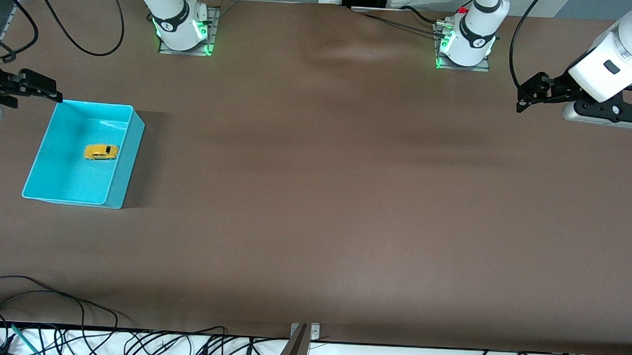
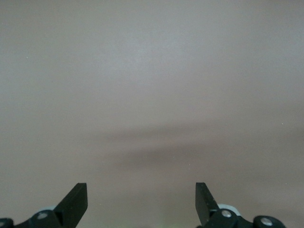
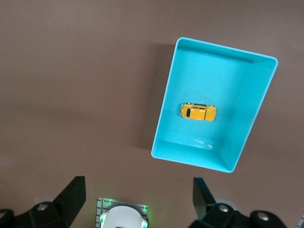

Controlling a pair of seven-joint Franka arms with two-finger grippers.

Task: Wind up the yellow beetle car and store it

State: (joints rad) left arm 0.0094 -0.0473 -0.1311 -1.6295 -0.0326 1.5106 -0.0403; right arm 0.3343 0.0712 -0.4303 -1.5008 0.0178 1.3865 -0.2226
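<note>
My yellow beetle car [image 1: 101, 152] lies inside the turquoise bin [image 1: 123, 160], on the bin's floor, roughly midway between its walls and touching none of them. It sits on its wheels, its length running across the bin's shorter span. In the front view the bin is in the left part of the frame, a little above mid-height, resting on the brown surface [image 1: 347, 199] toward my right arm's end.

My right gripper [image 1: 40, 90] is at the left edge of the front view, up in the air just beside the bin's upper corner, over the surface rather than over the car. Its fingers are spread wide and hold nothing. In the right wrist view the two dark fingertips [image 3: 71, 194] show at the bottom of the frame, well apart, with the bin [image 3: 237, 156] and the car [image 3: 198, 112] in the right half of the frame above them, and my right arm's lit base [image 3: 122, 216] between the fingertips at the bottom edge.

My left gripper [image 1: 529, 98] is at the upper right of the front view, hanging over bare surface well apart from the bin. It too is spread wide and empty; this arm waits. In the left wrist view its fingertips [image 2: 76, 199] stand at the bottom corners of the frame, with only plain brown surface [image 2: 152, 85] filling the rest.

Along the bottom edge of the front view a tangle of black cables [image 1: 131, 342] lies on a white strip.
</note>
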